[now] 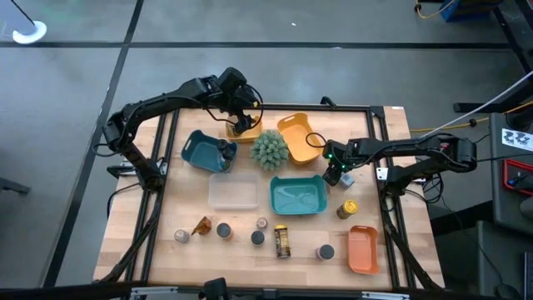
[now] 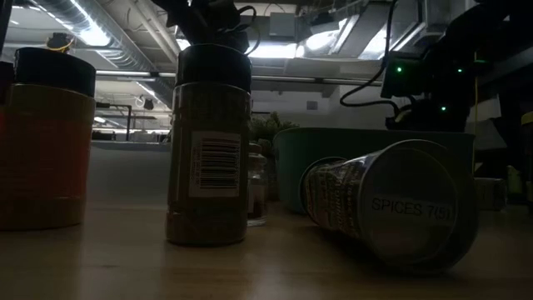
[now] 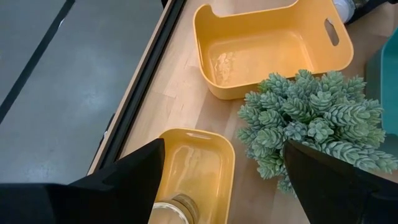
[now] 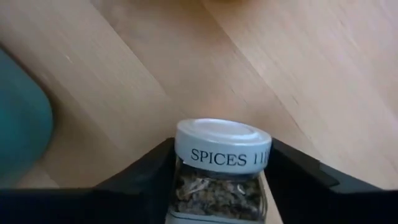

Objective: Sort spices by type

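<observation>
My left gripper [image 1: 242, 123] hangs open over a small yellow tray [image 3: 199, 163] at the table's far edge. A jar [image 3: 171, 210] sits in that tray between the spread fingers, apart from them. My right gripper [image 1: 337, 172] is by the far right corner of the right teal tray [image 1: 297, 197], shut on a white-lidded glass spice jar [image 4: 222, 163]. Several more spices stand along the near edge, among them an amber packet [image 1: 201, 225], a dark-capped jar [image 1: 282, 241] and a yellow-lidded jar [image 1: 347, 208]. One jar [image 2: 391, 212] lies on its side. My right gripper pinches the jar's glass body [image 4: 217, 190] just under the white lid [image 4: 222, 144], one finger on each side. The lid end points away from the wrist. Whether the jar is lifted clear of the table I cannot tell.
A green spiky plant [image 1: 269, 148] stands mid-table between a larger yellow tray [image 1: 298, 136] and the left teal tray [image 1: 208, 151]. A clear tray [image 1: 233, 191] lies in the middle and an orange tray [image 1: 362, 248] at the near right corner. Black rails frame the table.
</observation>
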### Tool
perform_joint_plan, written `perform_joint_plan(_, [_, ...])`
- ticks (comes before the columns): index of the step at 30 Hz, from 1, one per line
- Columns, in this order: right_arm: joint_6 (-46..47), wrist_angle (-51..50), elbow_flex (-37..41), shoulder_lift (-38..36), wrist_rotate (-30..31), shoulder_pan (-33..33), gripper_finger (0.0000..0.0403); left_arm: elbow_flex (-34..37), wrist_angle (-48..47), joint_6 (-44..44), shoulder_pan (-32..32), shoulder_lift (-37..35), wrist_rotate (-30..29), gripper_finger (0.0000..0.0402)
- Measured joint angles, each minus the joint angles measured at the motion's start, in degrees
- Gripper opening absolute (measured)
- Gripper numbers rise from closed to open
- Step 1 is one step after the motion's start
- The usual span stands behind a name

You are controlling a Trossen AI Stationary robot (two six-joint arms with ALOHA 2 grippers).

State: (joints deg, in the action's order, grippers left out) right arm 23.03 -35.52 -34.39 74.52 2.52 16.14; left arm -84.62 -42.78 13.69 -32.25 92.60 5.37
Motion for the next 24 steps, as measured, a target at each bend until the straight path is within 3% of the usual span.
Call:
perform_joint_plan(11, [-0.05,-1.70,-1.17,-0.11,-0.61,0.00,0.0204,0.00,0.00,0.00,-0.04,0.00,0.00,0.0309])
perform_joint_plan(24, [-3.82,-19.29,-14.77,-0.15,-0.61,0.00,0.0205,-0.02,0.08,-0.01,-0.02,0.00,0.00,0.0309])
